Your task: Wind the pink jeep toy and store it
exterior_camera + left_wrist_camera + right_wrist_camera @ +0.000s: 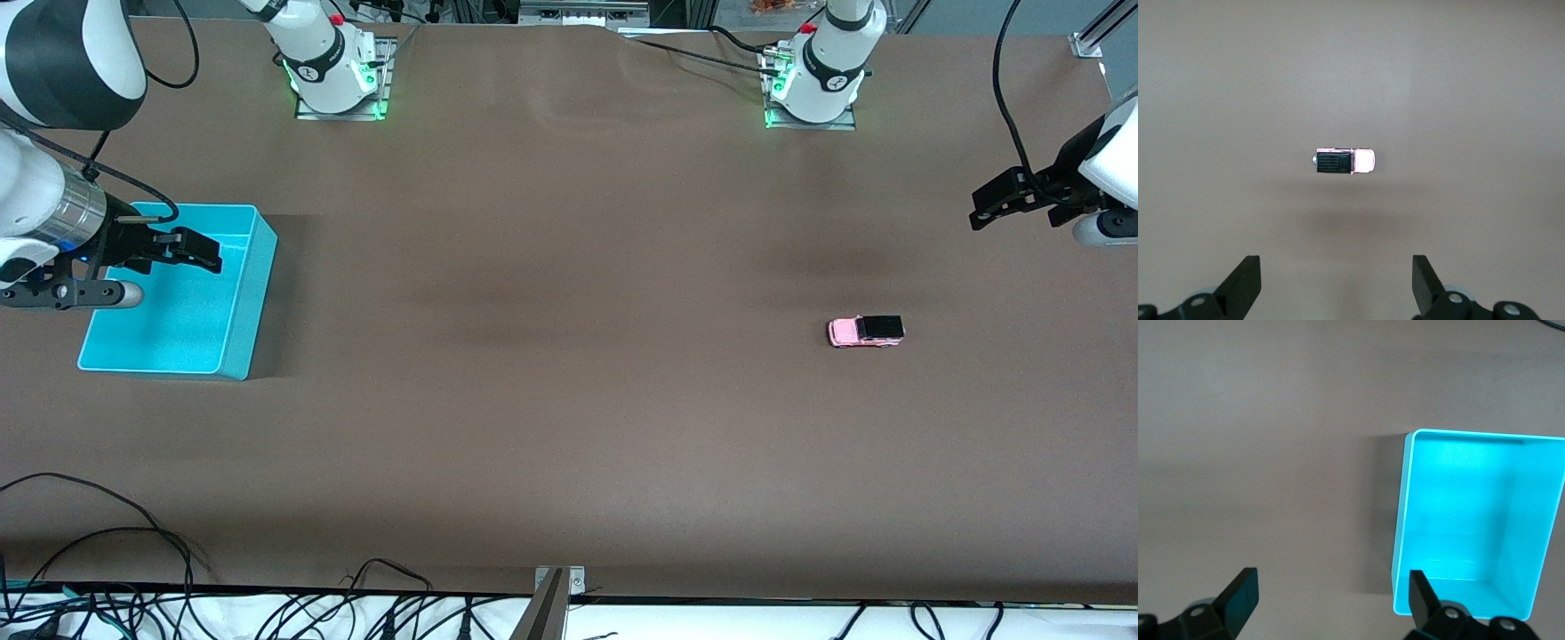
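The pink jeep toy, light pink with a black roof, stands alone on the brown table toward the left arm's end; the left wrist view shows the jeep from above. My left gripper hangs open in the air at that end of the table, apart from the jeep, with nothing between its fingers. My right gripper is open and empty over the table beside the turquoise bin. In the right wrist view the bin lies beside one finger.
Both arm bases stand at the table's edge farthest from the front camera. Loose black cables lie along the edge nearest that camera. A metal bracket juts up at the middle of that edge.
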Available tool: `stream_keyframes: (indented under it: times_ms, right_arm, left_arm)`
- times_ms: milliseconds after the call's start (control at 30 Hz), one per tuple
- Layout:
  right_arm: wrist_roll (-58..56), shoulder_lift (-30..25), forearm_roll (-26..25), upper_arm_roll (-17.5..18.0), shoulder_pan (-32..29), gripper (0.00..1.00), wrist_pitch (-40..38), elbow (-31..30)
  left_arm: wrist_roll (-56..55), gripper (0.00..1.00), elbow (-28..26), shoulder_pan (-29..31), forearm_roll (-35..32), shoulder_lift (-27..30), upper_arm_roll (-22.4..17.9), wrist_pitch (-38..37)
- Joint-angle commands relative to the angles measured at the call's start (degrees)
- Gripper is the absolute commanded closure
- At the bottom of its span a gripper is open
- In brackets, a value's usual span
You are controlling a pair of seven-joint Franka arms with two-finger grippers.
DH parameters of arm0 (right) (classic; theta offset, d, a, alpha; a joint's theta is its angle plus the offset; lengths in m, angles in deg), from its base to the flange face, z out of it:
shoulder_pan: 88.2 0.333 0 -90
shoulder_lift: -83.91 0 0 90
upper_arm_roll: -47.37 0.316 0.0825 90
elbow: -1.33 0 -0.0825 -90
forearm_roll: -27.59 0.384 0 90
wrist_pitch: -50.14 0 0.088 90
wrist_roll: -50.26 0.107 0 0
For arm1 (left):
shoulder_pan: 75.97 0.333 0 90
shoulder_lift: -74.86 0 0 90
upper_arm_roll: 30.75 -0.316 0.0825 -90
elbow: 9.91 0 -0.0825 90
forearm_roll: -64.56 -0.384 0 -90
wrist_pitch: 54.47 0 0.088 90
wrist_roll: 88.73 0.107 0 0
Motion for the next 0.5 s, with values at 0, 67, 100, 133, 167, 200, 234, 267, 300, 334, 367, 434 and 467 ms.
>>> stream_keyframes:
  times_ms: [0,67,100,133,167,200,234,267,300,334,367,434,467]
  right_arm:
    - [-0.49,-0.87,-0.65,0.49,-0.19,0.0,0.2,-0.25]
    - [-0.49,-0.87,-0.74,0.58,-0.11,0.0,0.11,-0.25]
    - [-0.4,-1.05,-0.74,0.58,-0.11,0.0,0.11,-0.25]
    - [0.04,-1.05,-0.74,0.58,-0.11,0.0,0.03,-0.25]
    - [0.13,-1.14,-0.65,0.49,-0.11,0.0,0.03,-0.34]
    - [0.22,-1.05,-0.65,0.49,-0.11,0.0,0.03,-0.34]
    - [0.22,-1.05,-0.65,0.4,-0.11,0.0,0.03,-0.34]
    - [0.22,-1.05,-0.65,0.4,-0.11,0.0,-0.06,-0.43]
    - [0.3,-1.05,-0.65,0.4,-0.11,0.0,-0.06,-0.51]
    - [0.3,-1.05,-0.65,0.4,-0.11,0.0,-0.06,-0.52]
    - [0.3,-1.05,-0.65,0.4,-0.11,0.0,-0.06,-0.43]
    - [0.39,-1.05,-0.91,0.4,-0.11,0.0,0.11,-0.52]
    - [0.39,-1.05,-0.83,0.4,-0.11,0.0,0.11,-0.43]
  left_arm:
    - [1.4,0.0,1.89,0.38,-1.49,-0.96,0.44,-0.73]
    - [1.4,0.0,1.89,0.38,-1.4,-0.96,0.44,-0.73]
    - [1.4,0.0,1.89,0.46,-1.23,-0.96,0.44,-0.73]
    - [1.4,0.0,1.89,0.47,-1.05,-0.96,0.44,-0.73]
    - [1.4,0.0,1.89,0.47,-0.96,-0.96,0.44,-0.73]
    - [1.4,0.0,1.89,0.47,-0.96,-0.96,0.44,-0.73]
    - [1.4,0.0,1.89,0.47,-0.96,-0.96,0.35,-0.73]
    - [1.4,0.0,1.89,0.47,-0.96,-0.96,0.35,-0.73]
    - [1.4,0.0,1.89,0.47,-0.96,-0.96,0.43,-0.73]
    - [1.4,0.0,1.89,0.47,-0.96,-0.96,0.35,-0.73]
    - [1.4,0.0,1.89,0.47,-0.96,-0.96,0.35,-0.73]
    - [1.4,0.0,1.98,0.47,-0.88,-0.96,0.35,-0.73]
    - [1.4,0.0,1.98,0.47,-0.88,-0.96,0.35,-0.73]
